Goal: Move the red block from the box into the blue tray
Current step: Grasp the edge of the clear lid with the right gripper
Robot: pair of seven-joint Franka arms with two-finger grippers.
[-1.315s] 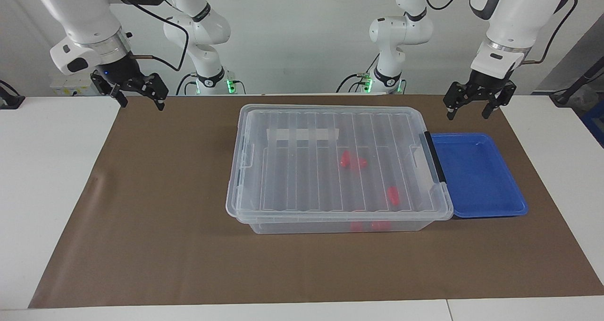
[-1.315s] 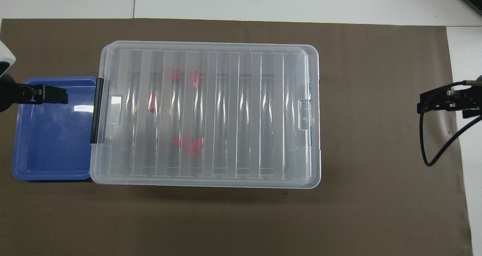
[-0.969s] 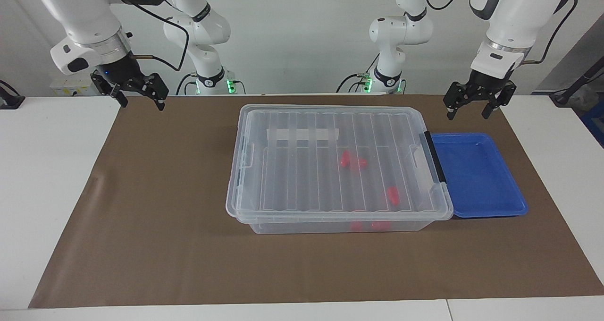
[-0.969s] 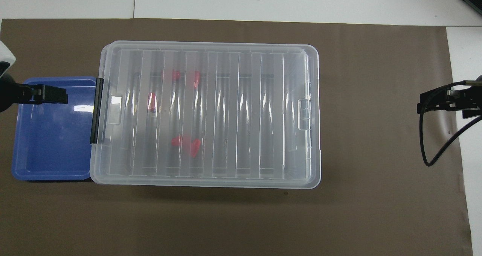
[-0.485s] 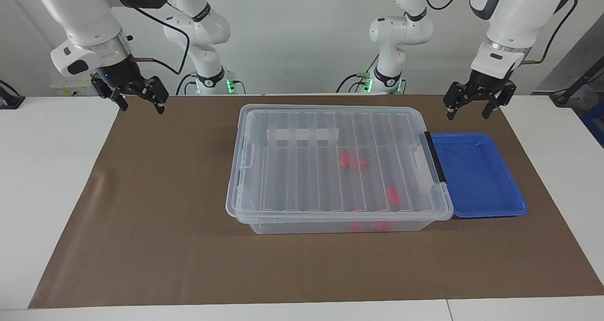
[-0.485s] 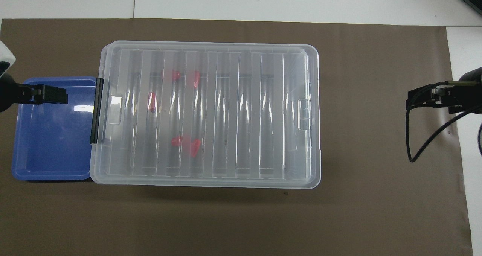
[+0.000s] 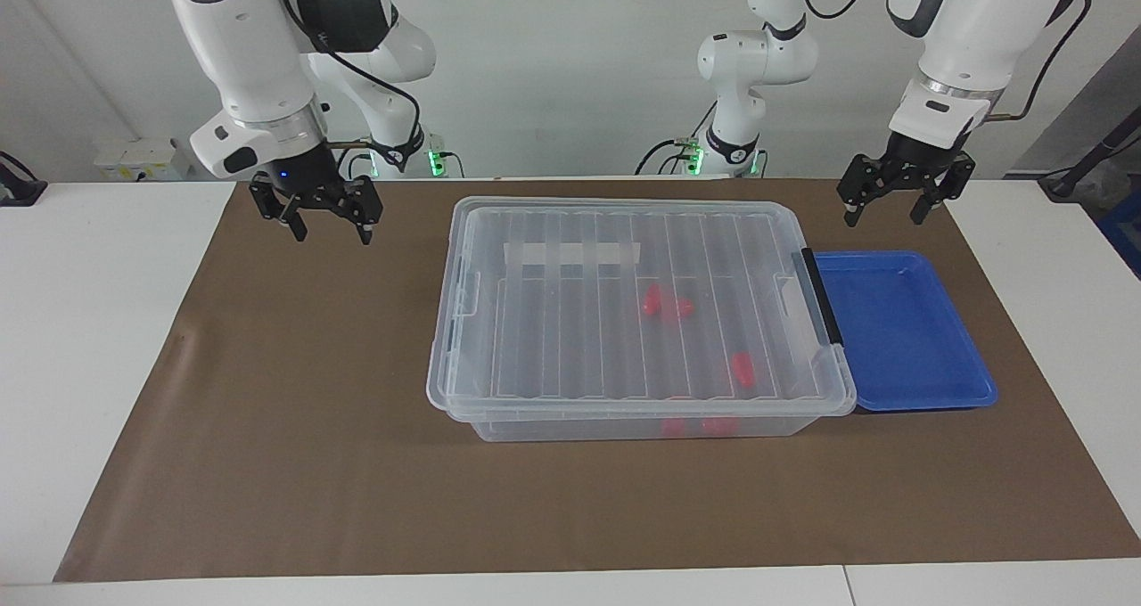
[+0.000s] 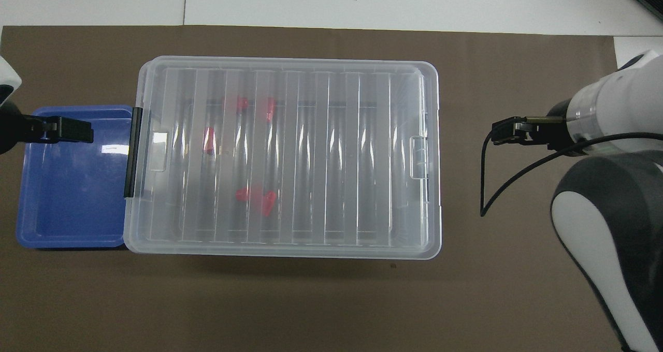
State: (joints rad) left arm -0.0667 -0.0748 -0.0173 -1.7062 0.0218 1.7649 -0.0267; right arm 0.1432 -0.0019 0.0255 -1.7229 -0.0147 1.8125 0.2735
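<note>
Only the facing view showed both grippers whole: the right gripper (image 7: 327, 224) hung with fingers spread, empty, over the brown mat (image 7: 294, 392) beside the box (image 7: 624, 312), and the left gripper (image 7: 895, 205) waited, fingers apart and empty, above the blue tray (image 7: 900, 330). Red blocks (image 7: 667, 304) lay inside the lidded box. No writing could be read.

Red blocks (image 7: 667, 303) blurred through ribbed lid of box (image 7: 624, 223), exact count uncertain. Left gripper (image 8: 62, 129) cut off at 9 o'clock edge overhead. Right gripper (image 7: 325, 223) visible overhead, elbow cropped at 4 o'clock.
</note>
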